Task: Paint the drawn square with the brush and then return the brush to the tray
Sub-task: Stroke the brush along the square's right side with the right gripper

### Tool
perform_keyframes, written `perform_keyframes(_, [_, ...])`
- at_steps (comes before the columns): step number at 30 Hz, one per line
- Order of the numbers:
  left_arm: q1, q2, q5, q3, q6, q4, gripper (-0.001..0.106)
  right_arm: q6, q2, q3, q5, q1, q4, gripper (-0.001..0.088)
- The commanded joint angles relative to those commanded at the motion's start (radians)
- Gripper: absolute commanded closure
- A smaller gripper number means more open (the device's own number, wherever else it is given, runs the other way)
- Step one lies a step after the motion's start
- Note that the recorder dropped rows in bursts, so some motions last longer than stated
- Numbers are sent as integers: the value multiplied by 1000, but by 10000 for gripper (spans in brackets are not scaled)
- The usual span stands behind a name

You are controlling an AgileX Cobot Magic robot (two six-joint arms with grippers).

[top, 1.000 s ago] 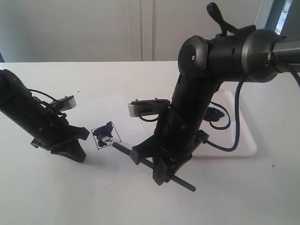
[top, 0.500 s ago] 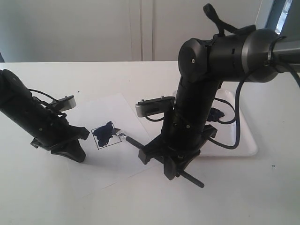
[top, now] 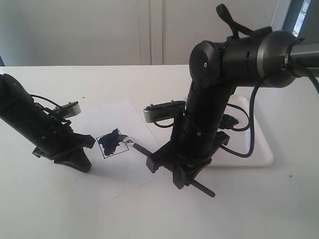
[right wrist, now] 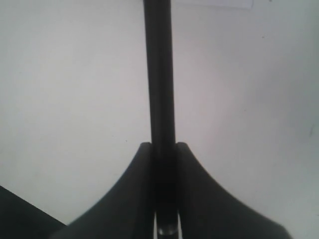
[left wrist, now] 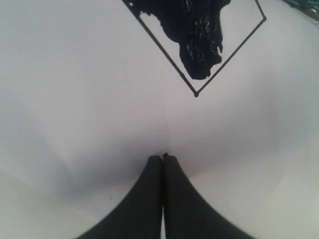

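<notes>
While right pincer [right wrist: 160, 149] clamps brush [top: 141, 148], left pincer [left wrist: 163, 159] pressed together; white tabletop [top: 50, 209], pale wall [top: 75, 30].

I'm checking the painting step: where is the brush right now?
In the exterior view the brush sits near the middle, clamped in the right gripper, its head at the right edge of the drawn square.

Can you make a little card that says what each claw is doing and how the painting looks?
Right claw: shut on the brush
Brush tip: at the edge of the drawn square
Left claw: shut, empty, on the paper
Painting: partly filled with dark paint, corners white
Brush home: the tray, no brush in it
</notes>
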Motion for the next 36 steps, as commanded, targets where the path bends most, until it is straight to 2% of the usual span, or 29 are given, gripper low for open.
perform_keyframes(10, [0, 7, -23, -2, -27, 0, 1053, -4, 0, 0, 64, 0, 0, 868])
perform_keyframes(36, [0, 7, -17, -2, -27, 0, 1053, -4, -48, 0, 77, 0, -6, 868])
